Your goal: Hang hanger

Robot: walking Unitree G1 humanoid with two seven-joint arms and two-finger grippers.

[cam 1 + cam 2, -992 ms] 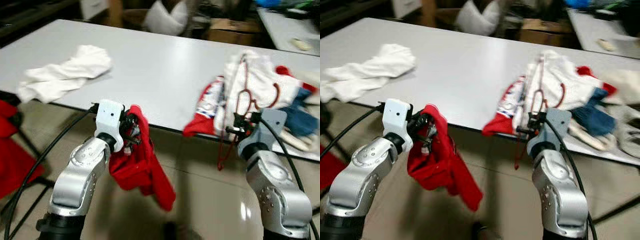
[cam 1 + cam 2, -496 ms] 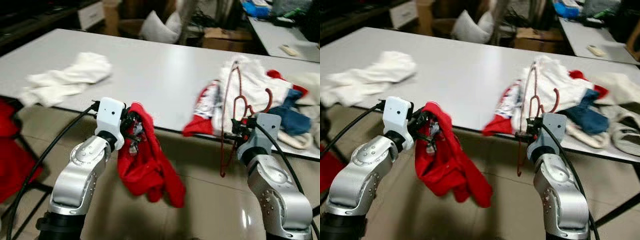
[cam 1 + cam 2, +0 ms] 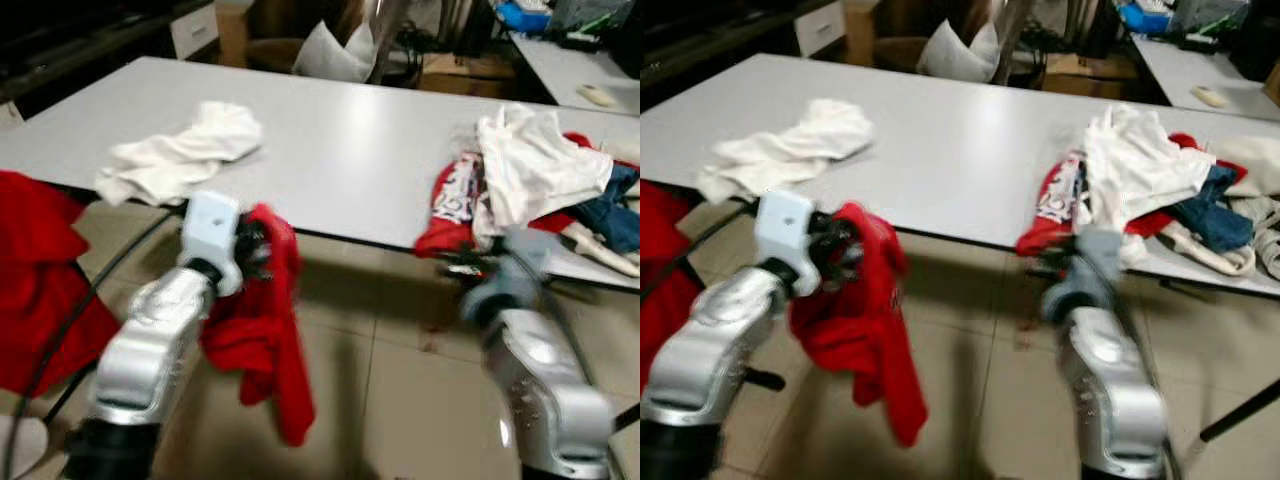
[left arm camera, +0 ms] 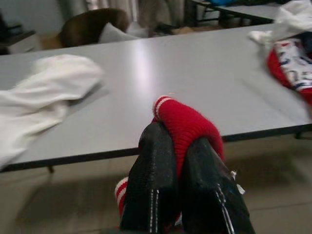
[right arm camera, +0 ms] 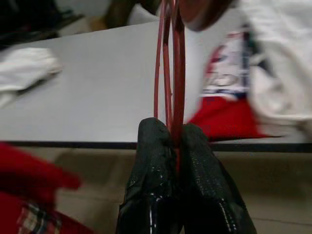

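Note:
In the right wrist view my right gripper [image 5: 173,130] is shut on a thin red wire hanger [image 5: 168,73] that rises from between the black fingers [image 5: 153,165]. From the head, that gripper [image 3: 458,268] is blurred, below the near edge of the grey table [image 3: 350,130]. My left gripper [image 3: 260,248] is shut on a red knit garment [image 3: 270,330] that hangs down toward the floor. Its ribbed cuff [image 4: 187,122] bulges out over the left fingers [image 4: 153,170].
A crumpled white cloth [image 3: 180,155] lies on the table's left part. A pile of white, red and blue clothes [image 3: 530,170] lies at its right edge. More red fabric [image 3: 40,280] hangs at my far left. Tiled floor [image 3: 400,390] lies below both arms.
The whole picture has shifted, so the camera moved. My right arm is now blurred with motion. Both grippers keep their hold, and the red garment hangs lower and straighter.

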